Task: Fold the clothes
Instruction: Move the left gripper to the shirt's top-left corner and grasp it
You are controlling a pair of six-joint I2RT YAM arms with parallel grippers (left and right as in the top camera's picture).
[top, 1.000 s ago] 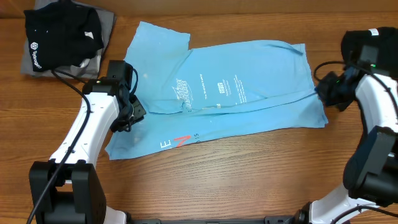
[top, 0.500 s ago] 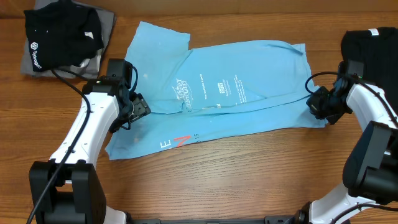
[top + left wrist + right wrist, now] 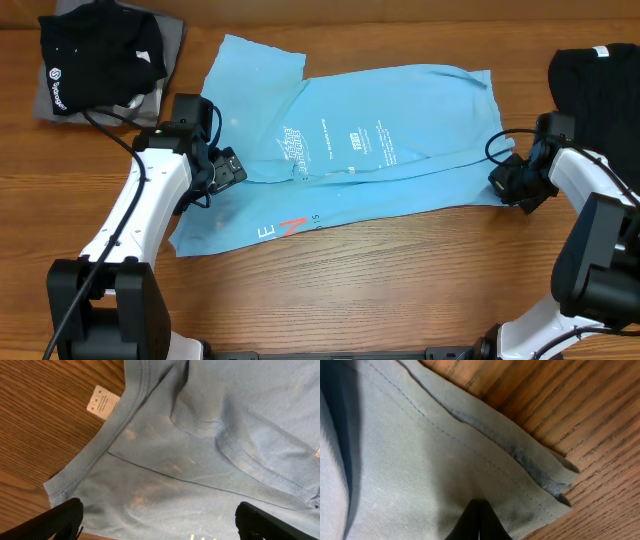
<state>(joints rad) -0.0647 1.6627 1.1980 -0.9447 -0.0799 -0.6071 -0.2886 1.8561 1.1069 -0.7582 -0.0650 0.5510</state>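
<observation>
The light blue T-shirt (image 3: 390, 140) of the clothes lies spread on the wooden table, with white print in the middle and red-and-white letters near its front edge. My left gripper (image 3: 230, 167) hovers open over the shirt's left part. In the left wrist view its fingers (image 3: 62, 520) stand far apart over the cloth (image 3: 200, 450), with the ribbed collar and a white tag (image 3: 101, 401) ahead. My right gripper (image 3: 499, 184) is shut at the shirt's lower right corner. In the right wrist view its closed tips (image 3: 479, 522) rest on the fabric beside the hem (image 3: 540, 470).
A black T-shirt (image 3: 95, 50) lies bunched on a grey one (image 3: 172, 38) at the back left corner. Another black garment (image 3: 600, 90) lies at the right edge, behind my right arm. Bare wood runs along the front of the table (image 3: 350, 290).
My left gripper has opened wide above the shirt. My right gripper has moved left and toward the front, onto the shirt's lower right corner, and has stayed shut.
</observation>
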